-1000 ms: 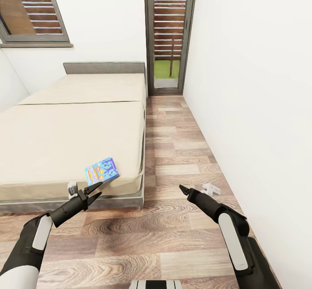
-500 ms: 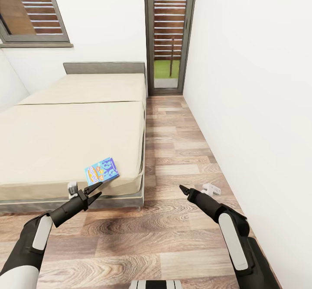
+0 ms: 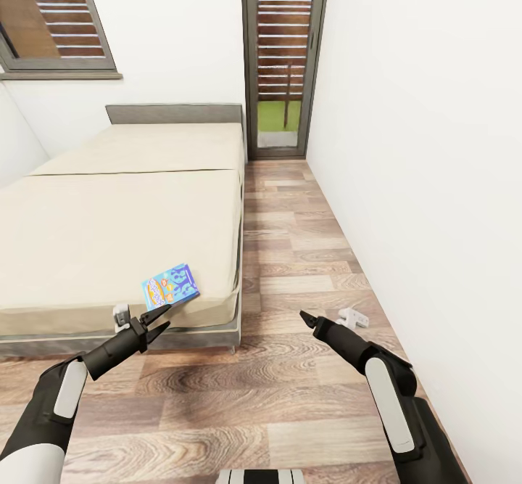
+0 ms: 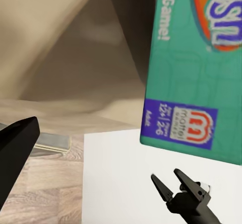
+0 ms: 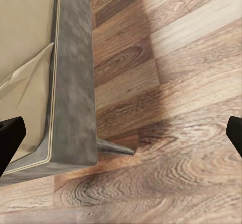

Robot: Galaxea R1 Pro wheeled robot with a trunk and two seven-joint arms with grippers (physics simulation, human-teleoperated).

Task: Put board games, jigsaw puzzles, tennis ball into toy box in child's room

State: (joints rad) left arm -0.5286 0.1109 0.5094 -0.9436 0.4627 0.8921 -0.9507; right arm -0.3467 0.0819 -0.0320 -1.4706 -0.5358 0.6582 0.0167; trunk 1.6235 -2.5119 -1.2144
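Matt cream cloth bed, glossy printed-card board game, wood-grain floor.

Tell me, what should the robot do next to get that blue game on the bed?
Probably reach the left gripper forward and up over the bed edge toward the blue board game. It lies flat near the corner, just beyond the open, empty jaws.

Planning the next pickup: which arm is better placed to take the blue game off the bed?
Left. Its end effector sits open just below the blue game at the bed edge; the right end effector hangs over bare floor.
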